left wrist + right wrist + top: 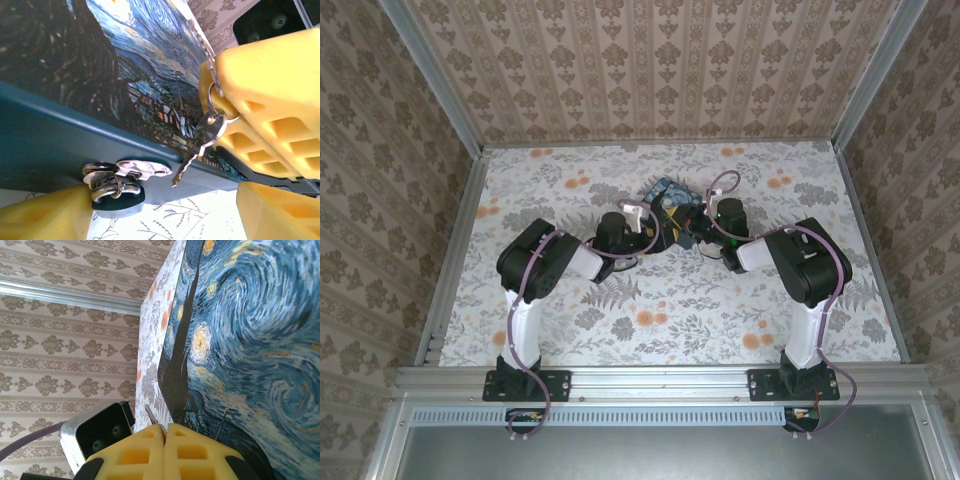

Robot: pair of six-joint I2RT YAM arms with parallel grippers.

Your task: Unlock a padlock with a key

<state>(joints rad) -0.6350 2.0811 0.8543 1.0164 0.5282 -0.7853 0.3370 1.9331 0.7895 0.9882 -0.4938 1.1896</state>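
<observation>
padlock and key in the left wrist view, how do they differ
The small dark-bodied padlock hangs on the blue painted tin box's edge; the thin silver key dangles from a ring pinched in the right gripper. The padlock is squat, the key a slim blade. Both are small and metal.

Two robot arms (535, 270), one painted box (75, 75), one padlock (120, 205), one key ring (212, 97), keys (200, 142) of unclear number

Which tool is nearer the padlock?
Left. The padlock sits right beside a finger of the left tool; the right tool, shut on the key, is farther along the painted box.
</observation>
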